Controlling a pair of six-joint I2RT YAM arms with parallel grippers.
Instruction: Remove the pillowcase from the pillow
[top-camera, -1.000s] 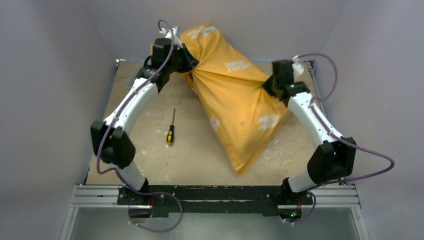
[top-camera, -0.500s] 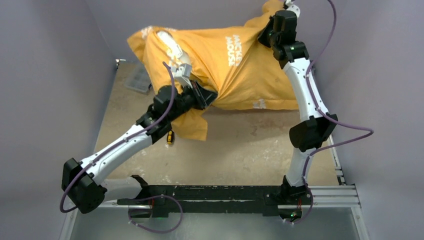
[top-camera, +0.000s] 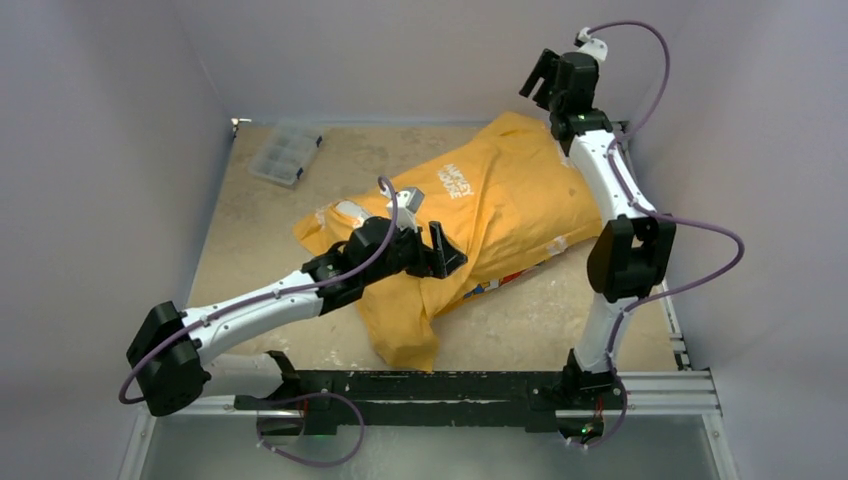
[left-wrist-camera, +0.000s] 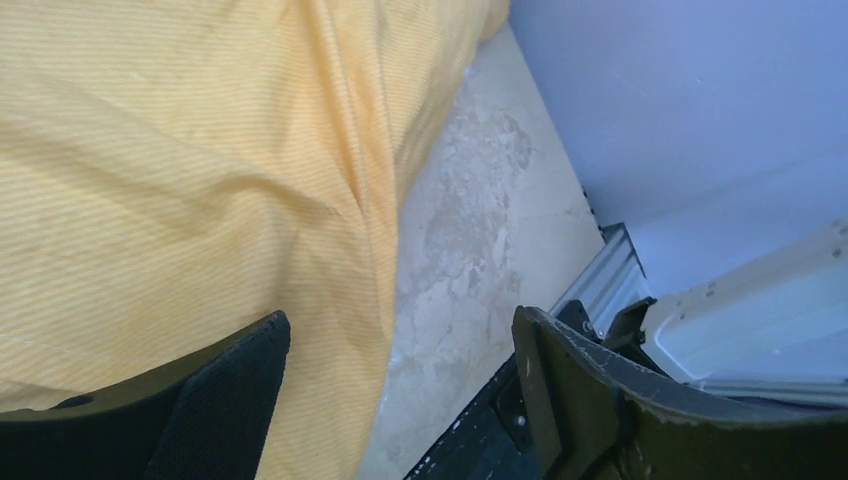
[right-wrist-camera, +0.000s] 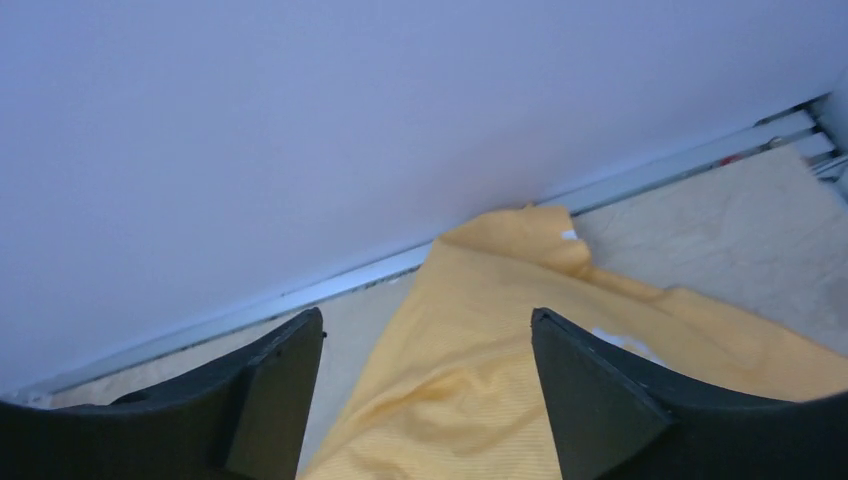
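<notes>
The orange-yellow pillowcase (top-camera: 500, 205) lies bulging and wrinkled across the middle and far right of the table, with a limp flap (top-camera: 405, 320) trailing toward the near edge. The pillow is hidden; no white of it shows. My left gripper (top-camera: 448, 252) hovers open over the pillowcase's near side. In the left wrist view the pillowcase (left-wrist-camera: 200, 180) fills the left, and nothing lies between the fingers of the gripper (left-wrist-camera: 400, 350). My right gripper (top-camera: 535, 78) stands open, raised by the back wall. Beneath this gripper (right-wrist-camera: 428, 320) lies the pillowcase's far corner (right-wrist-camera: 500, 300), just let go.
A clear plastic compartment box (top-camera: 285, 155) sits at the far left of the worn beige table (top-camera: 250, 250). Purple-grey walls close in the back and both sides. The metal rail (top-camera: 430, 390) carrying the arm bases runs along the near edge.
Both grippers opened and let go of the pillowcase, which fell from mid-air onto the table. The left arm swung lower and nearer; the right gripper stayed high at the back.
</notes>
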